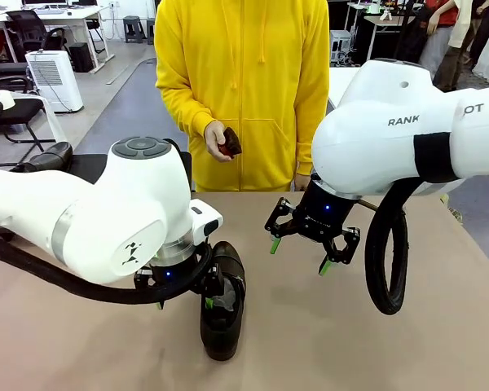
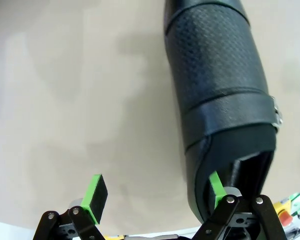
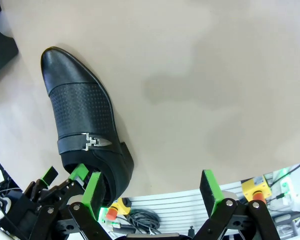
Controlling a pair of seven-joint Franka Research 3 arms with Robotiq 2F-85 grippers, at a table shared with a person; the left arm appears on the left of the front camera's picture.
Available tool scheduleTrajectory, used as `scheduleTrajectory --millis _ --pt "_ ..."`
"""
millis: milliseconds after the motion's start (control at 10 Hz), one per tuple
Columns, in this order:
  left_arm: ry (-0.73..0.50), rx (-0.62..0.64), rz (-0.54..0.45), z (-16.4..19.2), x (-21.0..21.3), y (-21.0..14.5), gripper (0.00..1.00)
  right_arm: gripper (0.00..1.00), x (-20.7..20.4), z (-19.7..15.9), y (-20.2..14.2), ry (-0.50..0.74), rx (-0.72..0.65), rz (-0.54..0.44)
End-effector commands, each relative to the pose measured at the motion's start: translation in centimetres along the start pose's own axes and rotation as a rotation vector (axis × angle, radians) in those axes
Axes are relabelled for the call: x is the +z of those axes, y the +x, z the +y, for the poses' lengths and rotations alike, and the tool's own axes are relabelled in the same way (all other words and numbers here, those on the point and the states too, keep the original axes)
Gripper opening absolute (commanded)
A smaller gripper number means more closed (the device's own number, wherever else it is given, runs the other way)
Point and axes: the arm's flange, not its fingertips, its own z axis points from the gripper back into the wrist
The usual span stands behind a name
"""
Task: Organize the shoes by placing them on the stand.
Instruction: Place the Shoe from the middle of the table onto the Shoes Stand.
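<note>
Glossy black monk-strap shoe [image 1: 222,305] on bare bench [image 1: 407,342], at six o'clock in front view, toe away from robot. Left gripper [image 2: 155,192] jaws wide open, straddling heel collar, one pad inside opening, nothing clamped. Right gripper [image 1: 303,254] jaws wide open, empty, hovering at one o'clock of shoe. Probably light, stiff-walled, slippery leather; best pinched at collar.

The left gripper [image 1: 183,303] hangs low over the desk [image 1: 407,350], wrist pointing down, jaws spread wide with one green pad [image 2: 216,187] inside the opening of a black shoe [image 1: 222,303]. The right gripper [image 1: 301,255] hovers higher, tilted, jaws wide apart and empty. Across the desk, the person's hand [image 1: 216,142] is raised at waist height.
</note>
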Motion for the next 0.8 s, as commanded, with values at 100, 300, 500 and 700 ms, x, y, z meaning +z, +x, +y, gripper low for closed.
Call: scheduleTrajectory --millis 100,300,500,700 --pt "0.003 0.040 -0.012 -0.8 -0.7 0.8 0.98 1.00 0.1 0.1 0.4 -0.003 0.019 -0.009" --pt "0.023 0.028 -0.003 -1.0 -1.2 0.8 0.69 1.00 0.1 0.1 0.4 -0.003 0.019 -0.009" --pt "0.039 0.026 0.015 -1.3 -1.9 0.6 0.32 1.00 0.1 0.1 0.4 -0.003 0.019 -0.009" --pt "0.039 0.015 0.035 -1.8 -2.5 0.3 0.00 1.00 0.1 0.1 0.4 -0.003 0.019 -0.009"
